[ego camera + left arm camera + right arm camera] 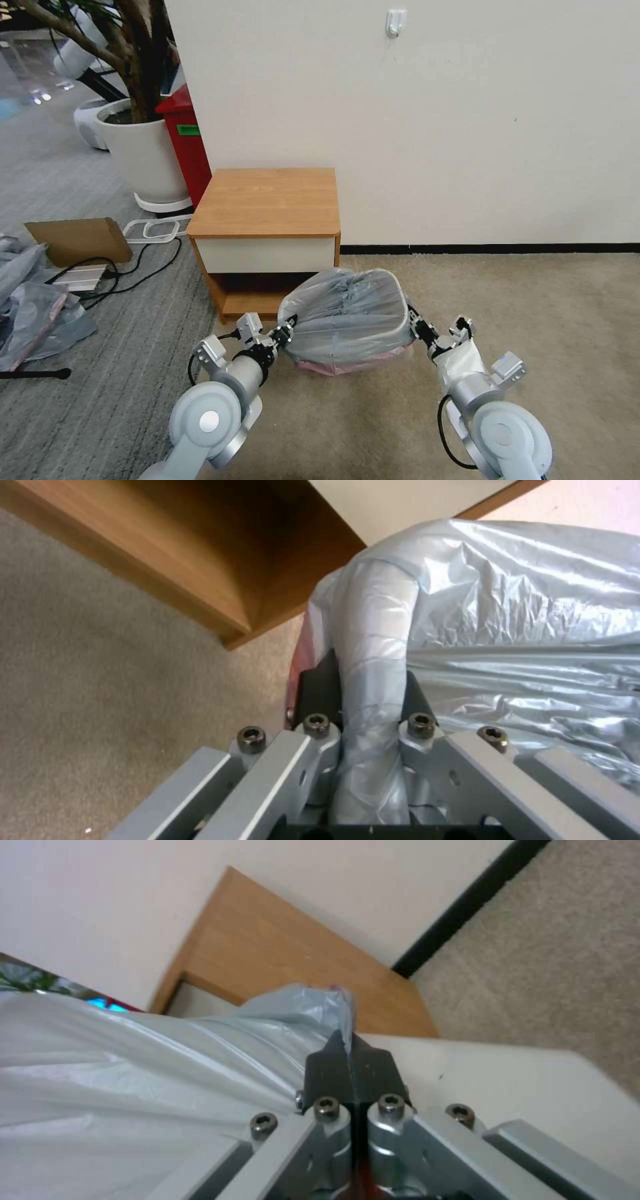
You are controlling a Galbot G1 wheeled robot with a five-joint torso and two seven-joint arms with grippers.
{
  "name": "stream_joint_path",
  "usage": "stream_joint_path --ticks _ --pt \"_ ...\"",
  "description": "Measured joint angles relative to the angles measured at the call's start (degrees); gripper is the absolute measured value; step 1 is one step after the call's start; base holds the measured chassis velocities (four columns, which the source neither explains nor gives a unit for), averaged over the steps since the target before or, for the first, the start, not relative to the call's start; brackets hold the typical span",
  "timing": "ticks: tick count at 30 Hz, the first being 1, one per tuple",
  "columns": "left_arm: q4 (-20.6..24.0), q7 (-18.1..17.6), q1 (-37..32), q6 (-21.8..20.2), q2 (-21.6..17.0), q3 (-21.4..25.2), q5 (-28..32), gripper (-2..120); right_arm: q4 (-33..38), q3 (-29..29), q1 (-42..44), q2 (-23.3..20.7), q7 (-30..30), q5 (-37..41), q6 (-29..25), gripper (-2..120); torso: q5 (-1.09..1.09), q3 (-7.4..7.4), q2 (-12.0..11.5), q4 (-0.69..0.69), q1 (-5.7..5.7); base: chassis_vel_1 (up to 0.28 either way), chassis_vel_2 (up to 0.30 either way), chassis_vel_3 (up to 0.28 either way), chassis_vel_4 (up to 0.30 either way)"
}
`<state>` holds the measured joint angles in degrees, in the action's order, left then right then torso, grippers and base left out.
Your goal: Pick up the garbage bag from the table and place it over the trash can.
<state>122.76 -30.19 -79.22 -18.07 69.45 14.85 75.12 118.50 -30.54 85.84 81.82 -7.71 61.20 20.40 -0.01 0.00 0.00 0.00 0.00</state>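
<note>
- The garbage bag (347,313) is draped over the trash can (402,313), low centre of the frame, before the bench (267,200).
- The left claw (363,705) straddles the bag-covered rim.
- The right claw (350,1065) pinches bag film opposite.
</note>
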Motion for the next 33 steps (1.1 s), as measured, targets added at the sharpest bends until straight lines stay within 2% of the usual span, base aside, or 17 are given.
stream_joint_path --ticks 4,7,11,13,16,19,21,22,26,27,30,31,33 --pt "0.52 0.24 -0.02 -0.22 -0.34 0.06 0.40 5 -1.72 -0.17 -0.71 -0.24 0.09 -0.73 0.31 0 0.02 0.00 0.00 0.00 0.00 0.000 0.000 0.000 0.000" --pt "0.54 0.66 0.00 -0.41 -0.60 0.37 0.42 5 -1.42 -0.65 -0.42 -0.69 0.03 -0.74 0.43 7 0.01 0.00 0.00 0.00 0.00 0.000 0.000 0.000 0.000" --pt "-0.63 2.13 0.01 -1.28 -1.35 0.99 -2.47 5 2.25 -1.72 2.18 -1.99 2.54 0.22 0.46 25 0.00 0.00 0.00 0.00 0.00 0.000 0.000 0.000 0.000" --pt "-0.75 2.21 0.05 -1.34 -1.47 1.08 -2.64 5 2.91 -1.85 2.66 -2.22 2.96 0.46 0.45 28 0.00 0.00 0.00 0.00 0.00 0.000 0.000 0.000 0.000" --pt "-1.08 2.26 0.26 -1.47 -1.77 1.42 -2.84 4 5.68 -2.51 4.84 -3.26 4.27 0.96 0.23 43 0.00 0.00 0.00 -0.01 0.00 0.000 0.000 0.000 0.000" --pt "-1.35 2.26 0.34 -1.52 -1.97 1.65 -3.08 4 7.33 -3.13 6.04 -3.67 4.64 1.03 -0.49 50 0.01 0.00 0.00 0.00 0.00 0.000 0.000 0.000 0.000" --pt "-1.94 2.29 0.32 -1.79 -2.36 1.59 -4.88 4 9.72 -4.64 6.99 -4.11 4.87 1.05 -2.14 63 0.01 0.00 0.00 -0.01 0.00 0.000 0.000 0.000 0.000" --pt "-1.94 2.29 0.32 -1.79 -2.36 1.59 -4.88 4 9.72 -4.64 6.99 -4.11 4.87 1.05 -2.14 63 0.01 0.00 0.00 -0.01 0.00 0.000 0.000 0.000 0.000" --pt "-3.08 4.31 0.11 -2.01 -3.13 0.33 -12.07 4 14.15 -7.72 5.52 -5.87 5.68 1.45 -2.32 81 0.01 0.00 0.00 -0.02 0.00 0.000 0.000 0.000 0.000" --pt "-3.08 4.31 0.11 -2.01 -3.13 0.33 -12.07 4 14.15 -7.72 5.52 -5.87 5.68 1.45 -2.32 81 0.01 0.00 0.00 -0.02 0.00 0.000 0.000 0.000 0.000" --pt "-3.57 5.49 0.41 -2.28 -3.67 -1.97 -18.70 4 18.22 -4.28 0.65 -12.20 7.94 -0.22 2.25 93 0.01 0.00 0.00 0.00 0.00 0.000 0.000 0.000 0.000" --pt "-3.57 5.49 0.41 -2.28 -3.67 -1.97 -18.70 4 18.22 -4.28 0.65 -12.20 7.94 -0.22 2.25 93 0.01 0.00 0.00 0.00 0.00 0.000 0.000 0.000 0.000" --pt "-3.58 5.69 0.57 -2.34 -3.70 -3.38 -21.93 4 18.39 0.59 -2.70 -17.47 14.26 -11.58 6.44 86 0.01 0.00 0.00 -0.01 0.00 0.000 0.000 0.000 0.000"
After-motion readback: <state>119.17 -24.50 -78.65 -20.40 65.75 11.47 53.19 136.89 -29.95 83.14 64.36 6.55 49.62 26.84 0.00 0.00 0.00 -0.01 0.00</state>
